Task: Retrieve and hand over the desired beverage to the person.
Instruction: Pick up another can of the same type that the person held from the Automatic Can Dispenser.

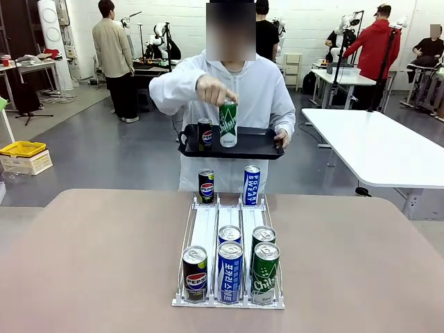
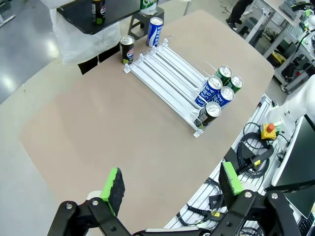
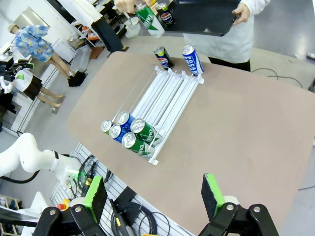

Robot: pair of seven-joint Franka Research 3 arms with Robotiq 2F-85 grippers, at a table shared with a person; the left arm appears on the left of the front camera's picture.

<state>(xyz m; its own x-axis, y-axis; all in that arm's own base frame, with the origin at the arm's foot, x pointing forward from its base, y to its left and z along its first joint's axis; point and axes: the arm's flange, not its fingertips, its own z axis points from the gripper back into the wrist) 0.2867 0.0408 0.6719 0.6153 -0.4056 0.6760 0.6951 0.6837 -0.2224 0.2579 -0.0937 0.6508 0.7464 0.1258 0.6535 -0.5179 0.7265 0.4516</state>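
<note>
Operator: Fingers [image 2: 114, 189] of the left gripper [image 2: 172, 186]?

Observer: Spread wide, green pads facing each other with nothing between; they rise from the bottom edge of the left wrist view, with bare table [image 2: 98, 128] beyond them.

Operator: And the right gripper [image 3: 154, 195]?

Observer: Likewise released and empty, at the bottom edge of the right wrist view.

Operator: Where is the drink?

Observer: Upper centre of the front view; the person [image 1: 257, 83] grips a green can [image 1: 228, 125] from above with one hand [image 1: 215, 90], over a black tray [image 1: 263, 148]; the other hand [image 1: 281, 135] holds the tray at its right end; whether the can's base touches the tray I cannot tell.

Operator: Which way does it point?

Observer: Long axis vertical, top end up under the hand; slim, green, white lettering on its side; a dark Pepsi can [image 1: 205, 134] stands upright just left of it on the tray.

Operator: Farther out?

Observer: White three-lane rack [image 1: 207, 229] at the table's middle; at its far end a second Pepsi can [image 1: 206, 186] and a blue Pocari Sweat can [image 1: 252, 184], both upright; five cans [image 1: 229, 272] crowd its near end, the front row dark, blue, green from left to right.
</note>
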